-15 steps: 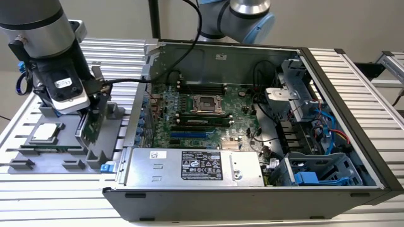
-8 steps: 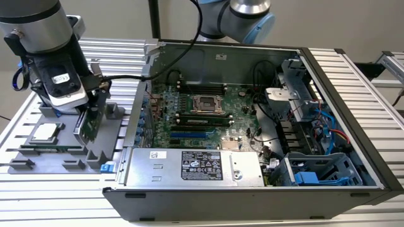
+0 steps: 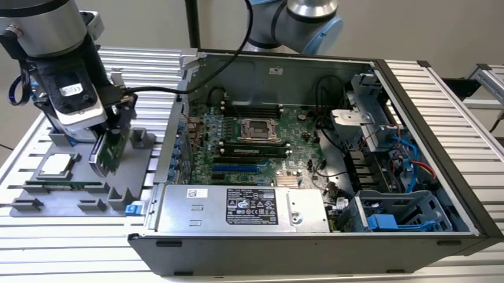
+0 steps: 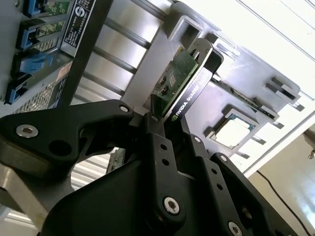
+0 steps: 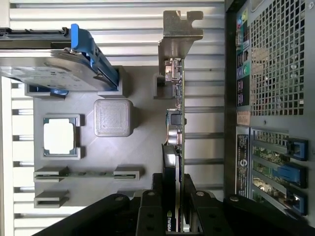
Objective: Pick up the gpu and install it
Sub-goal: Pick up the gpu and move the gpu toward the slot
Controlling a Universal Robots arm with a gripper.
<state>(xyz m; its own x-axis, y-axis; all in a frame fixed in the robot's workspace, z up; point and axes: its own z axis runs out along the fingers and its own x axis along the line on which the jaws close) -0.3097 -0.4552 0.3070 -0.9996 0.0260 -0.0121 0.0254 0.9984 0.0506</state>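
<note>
Gpu (image 3: 108, 152): green card, upright on edge at grey tray (image 3: 79, 177), beside open computer case (image 3: 315, 253); my fingers (image 4: 158, 147) clamped on its edge.

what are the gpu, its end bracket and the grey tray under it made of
The gpu: green circuit board, likely fibreglass laminate, with a glossy black shroud that looks plastic. Its bracket: bare silver sheet metal, matte, bent and notched. The grey tray: probably moulded or printed plastic, matte, one block showing a fine ribbed texture. The gripper clamps the card's edge.
</note>
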